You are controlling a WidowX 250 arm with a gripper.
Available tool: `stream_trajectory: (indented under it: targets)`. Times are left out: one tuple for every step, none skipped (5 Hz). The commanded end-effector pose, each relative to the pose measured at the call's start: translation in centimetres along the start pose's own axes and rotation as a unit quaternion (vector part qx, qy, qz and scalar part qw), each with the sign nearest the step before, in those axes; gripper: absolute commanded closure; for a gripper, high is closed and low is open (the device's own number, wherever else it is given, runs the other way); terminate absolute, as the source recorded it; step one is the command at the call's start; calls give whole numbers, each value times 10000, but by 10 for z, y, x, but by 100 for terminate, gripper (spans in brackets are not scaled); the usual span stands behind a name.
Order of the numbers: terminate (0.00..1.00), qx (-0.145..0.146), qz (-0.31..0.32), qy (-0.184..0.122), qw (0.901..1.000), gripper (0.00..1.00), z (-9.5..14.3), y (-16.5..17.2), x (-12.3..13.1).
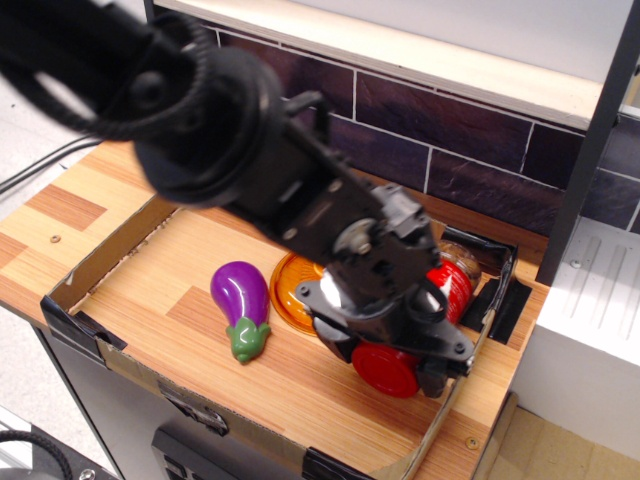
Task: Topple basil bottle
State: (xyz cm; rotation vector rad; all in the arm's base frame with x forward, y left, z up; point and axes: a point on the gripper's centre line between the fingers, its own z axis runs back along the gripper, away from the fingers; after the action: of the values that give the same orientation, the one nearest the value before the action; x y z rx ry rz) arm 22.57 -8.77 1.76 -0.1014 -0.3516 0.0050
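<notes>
The basil bottle (450,288) lies tipped over on its side at the right end of the cardboard tray (95,262). Its wide red cap (385,370) points toward the camera and its base points toward the tiled back wall. My gripper (388,360) reaches down from the upper left. Its black fingers (437,378) stand on either side of the cap end and appear closed on the bottle. The arm hides part of the bottle's neck and label.
A purple toy eggplant (240,297) lies left of an orange plate (293,300), which the arm partly hides. The tray's right wall (470,350) is close beside the bottle. A dark tiled wall (450,130) stands behind. A white unit (590,330) stands at the right.
</notes>
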Motion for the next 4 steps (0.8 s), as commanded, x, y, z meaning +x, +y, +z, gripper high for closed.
stream_trajectory:
  targets:
    - [0, -151, 396, 90, 9991, 0, 26, -4, 15]
    - [0, -30, 641, 57, 9979, 0, 44, -5, 29]
    - [0, 208, 586, 85, 9980, 0, 49, -7, 39]
    - [0, 208, 586, 85, 9980, 0, 49, -7, 39]
